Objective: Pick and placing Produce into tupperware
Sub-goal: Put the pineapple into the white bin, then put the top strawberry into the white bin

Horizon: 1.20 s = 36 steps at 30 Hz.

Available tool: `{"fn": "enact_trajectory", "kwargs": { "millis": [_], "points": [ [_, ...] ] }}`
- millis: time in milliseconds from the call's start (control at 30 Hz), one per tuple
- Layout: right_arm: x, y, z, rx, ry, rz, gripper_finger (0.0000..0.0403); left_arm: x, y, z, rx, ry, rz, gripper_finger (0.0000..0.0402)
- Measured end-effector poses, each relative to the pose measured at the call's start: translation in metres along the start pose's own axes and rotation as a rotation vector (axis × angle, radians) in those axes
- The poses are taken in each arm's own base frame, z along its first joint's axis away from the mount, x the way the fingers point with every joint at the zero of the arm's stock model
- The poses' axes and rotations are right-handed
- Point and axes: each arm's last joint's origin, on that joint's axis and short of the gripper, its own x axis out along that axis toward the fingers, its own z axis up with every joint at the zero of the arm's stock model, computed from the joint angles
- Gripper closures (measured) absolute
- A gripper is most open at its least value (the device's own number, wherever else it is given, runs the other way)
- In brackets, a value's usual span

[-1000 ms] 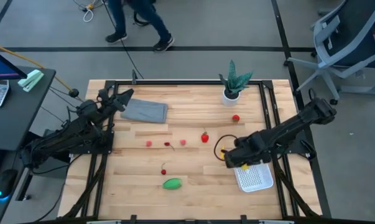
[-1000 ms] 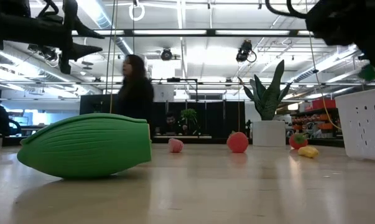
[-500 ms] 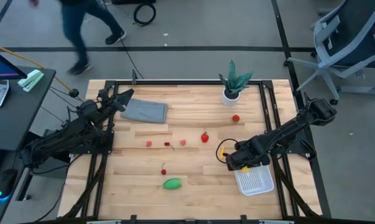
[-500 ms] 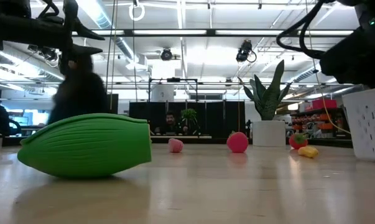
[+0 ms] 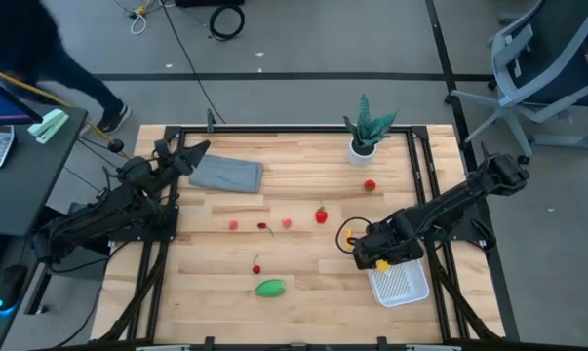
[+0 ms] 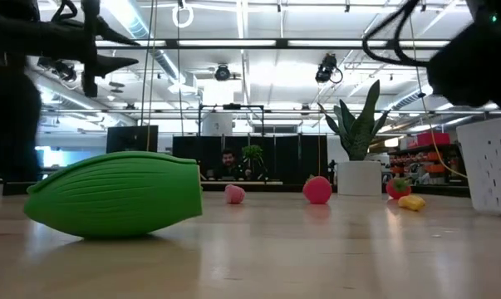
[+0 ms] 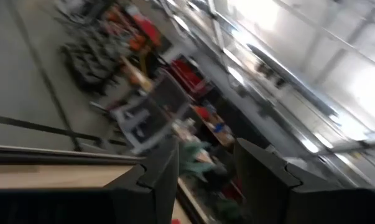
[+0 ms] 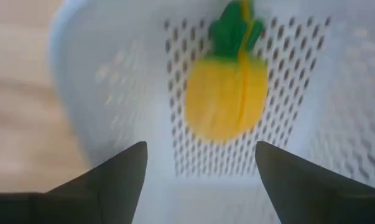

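The white perforated basket (image 5: 401, 281) stands at the table's near right; it also shows in the low view (image 6: 493, 166). My right gripper (image 5: 373, 259) hovers over the basket's left end, open (image 8: 199, 152). A yellow toy fruit with a green top (image 8: 227, 93) lies on the basket's grid bottom, beyond the fingertips and apart from them. On the table lie a green oval piece (image 5: 269, 288), a cherry (image 5: 256, 266), two pink pieces (image 5: 233, 224) (image 5: 287, 222), a strawberry (image 5: 321, 214) and a red piece (image 5: 370, 183). My left gripper (image 5: 191, 156) waits open at the far left.
A grey folded cloth (image 5: 227, 174) lies by my left gripper. A spiky green plant in a white pot (image 5: 364, 132) stands at the far edge. Another small yellow piece (image 6: 412, 202) shows in the low view. A person moves beyond the table's far left corner.
My right gripper has gone a little toward the table's near edge and down over the basket. The person behind the table has walked toward the left.
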Motion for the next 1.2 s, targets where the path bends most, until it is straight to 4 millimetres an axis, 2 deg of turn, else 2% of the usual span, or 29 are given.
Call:
{"fn": "enact_trajectory", "kwargs": {
  "millis": [167,333,500,633,767,967,1200],
  "points": [
    [-0.035,0.007,-0.008,-0.087,0.048,0.140,0.0098,0.000,-0.004,0.002,-0.005,0.002,-0.066,0.0239],
    [-0.082,0.005,-0.015,-0.179,0.073,0.311,0.0100,0.000,-0.007,0.005,0.023,-0.031,-0.095,0.0239],
    [-0.119,-0.018,-0.013,-0.154,0.010,0.309,0.0109,0.000,-0.007,0.005,0.033,-0.042,-0.079,0.0239],
    [-0.135,-0.044,0.000,-0.044,-0.250,0.192,0.0116,0.000,-0.007,0.005,0.036,-0.042,-0.076,0.0239],
    [-0.143,-0.058,0.020,0.032,-0.507,0.178,0.0121,0.000,-0.006,0.005,0.036,-0.043,-0.075,0.0239],
    [-0.140,-0.056,0.050,-0.115,-0.490,0.090,0.0129,0.000,-0.006,0.005,0.035,-0.043,-0.075,0.0239],
    [-0.107,-0.049,0.107,-0.074,-0.482,0.038,0.0139,0.000,-0.006,0.005,0.030,-0.042,-0.075,0.0239]
  ]
}}
